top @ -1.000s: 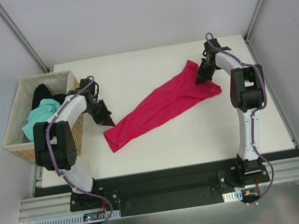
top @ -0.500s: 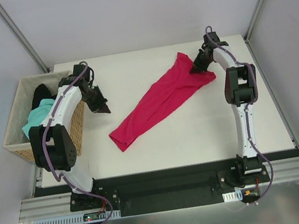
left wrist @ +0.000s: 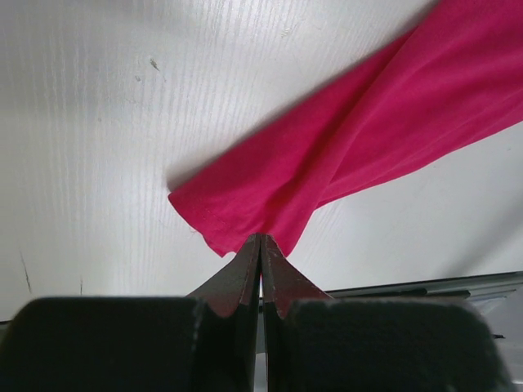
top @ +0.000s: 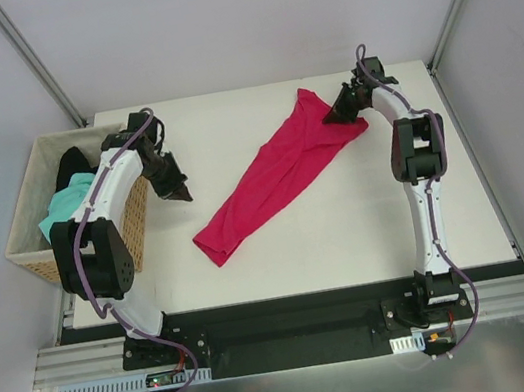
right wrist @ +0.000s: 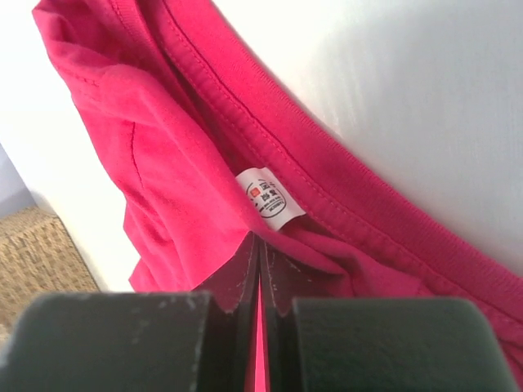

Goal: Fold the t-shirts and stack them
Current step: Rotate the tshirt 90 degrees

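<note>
The crimson t-shirt [top: 274, 179] lies stretched in a long diagonal band across the white table [top: 350, 231]. Its collar end is at the back right, and my right gripper [top: 335, 117] is shut on it. In the right wrist view red cloth [right wrist: 163, 122] shows between the jaws of that gripper [right wrist: 258, 238], just below the white neck label [right wrist: 268, 196]. My left gripper [top: 180, 192] hovers shut and empty beside the basket. Its tips [left wrist: 260, 238] point at the shirt's lower end [left wrist: 245, 204] without touching it. A mint-green t-shirt [top: 66, 208] and a black t-shirt [top: 74, 163] lie in the basket.
The tan wicker basket [top: 35, 261] stands on the table's left edge, close to my left arm. Its woven side [right wrist: 33, 261] also shows in the right wrist view. Grey walls and metal posts enclose the table at the back and sides.
My right gripper has pulled the collar end toward the back, while the crimson shirt's lower end has barely moved. My left gripper rose slightly toward the back a second ago, then stayed still.
</note>
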